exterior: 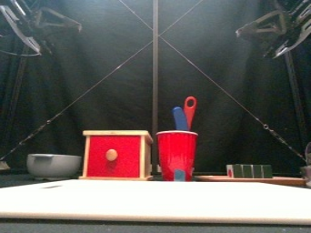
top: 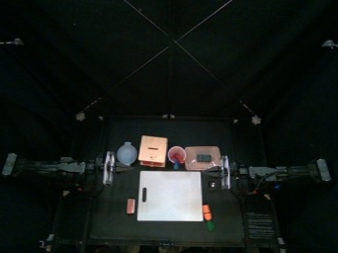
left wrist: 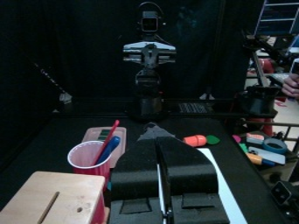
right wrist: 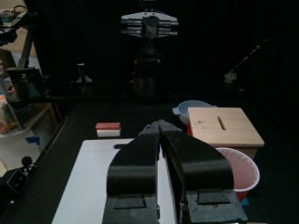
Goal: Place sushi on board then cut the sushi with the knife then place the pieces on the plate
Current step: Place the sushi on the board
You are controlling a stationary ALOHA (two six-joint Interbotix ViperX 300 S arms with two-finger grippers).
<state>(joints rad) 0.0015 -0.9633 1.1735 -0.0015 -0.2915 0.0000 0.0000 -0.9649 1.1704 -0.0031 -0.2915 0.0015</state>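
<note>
Red cup (exterior: 177,155) — blue knife (exterior: 180,118); red knife (exterior: 190,109) inside

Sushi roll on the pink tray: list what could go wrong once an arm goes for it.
1. The sushi roll lies close to the red cup; the right claw, reaching in, might knock over the cup and its knives.
2. Small toys lie beside the white board at its right edge; the carried roll could nudge them.

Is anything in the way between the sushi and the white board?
Nothing visible. The sushi sits on the pink tray right behind the board; the red cup stands off to the side.
</note>
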